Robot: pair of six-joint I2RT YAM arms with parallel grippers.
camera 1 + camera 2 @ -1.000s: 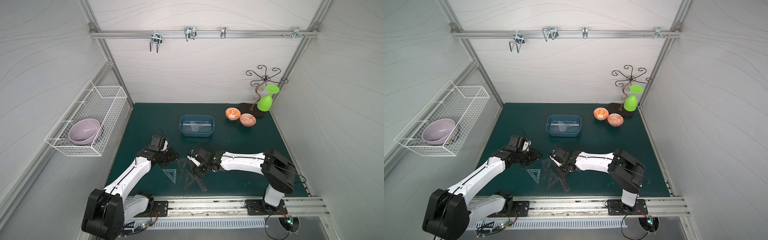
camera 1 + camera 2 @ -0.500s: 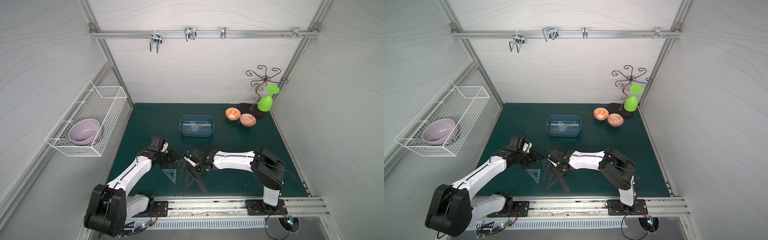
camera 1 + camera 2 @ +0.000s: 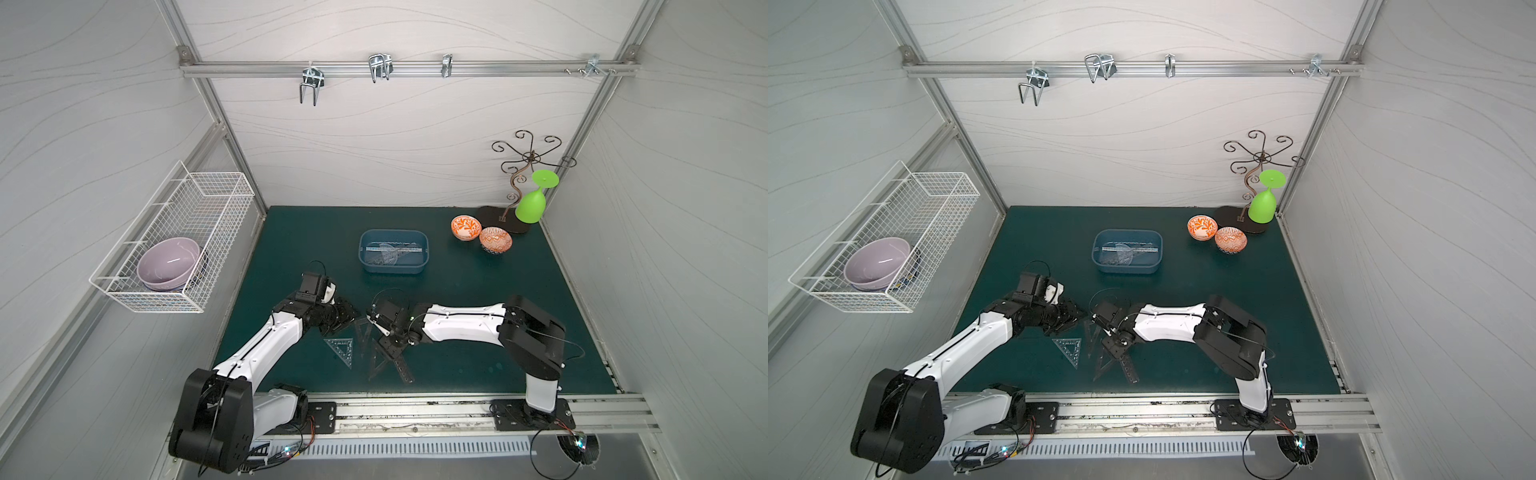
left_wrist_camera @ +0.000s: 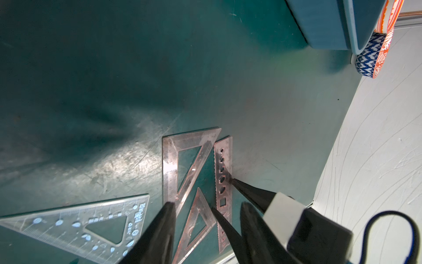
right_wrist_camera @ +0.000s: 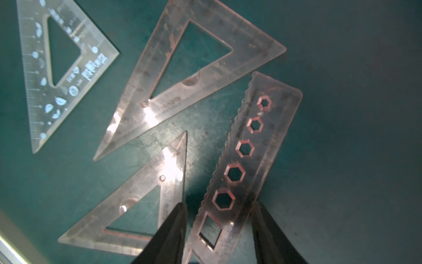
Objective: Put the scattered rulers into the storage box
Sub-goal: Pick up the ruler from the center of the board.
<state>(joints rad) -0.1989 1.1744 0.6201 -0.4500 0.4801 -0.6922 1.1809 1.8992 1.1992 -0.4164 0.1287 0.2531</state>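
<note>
Right gripper [image 5: 219, 203] sat over the stencil strip [image 5: 251, 146], jaws apart, one finger on each side of its short axis, near the middle of its length. A sliver of counter [image 5: 342, 137] showed between one finger and the wavy edge, so I'd call it not clamped.

The strip lay flat, well apart from the storage box [image 3: 392, 266] on the arm-base side, long axis running diagonally away from the box. Right arm was the nearer one.

Left gripper [image 4: 207, 205] hung just beside, jaws apart and empty, above the small dark triangle [image 5: 164, 178].

Large dark triangle [image 5: 205, 80] and bluish triangle [image 5: 91, 68] lay flat on that same side of the box. The box held some clear pieces (count unreadable).

Likely risk: the finger next to the small triangle dragging it along on the close.
</note>
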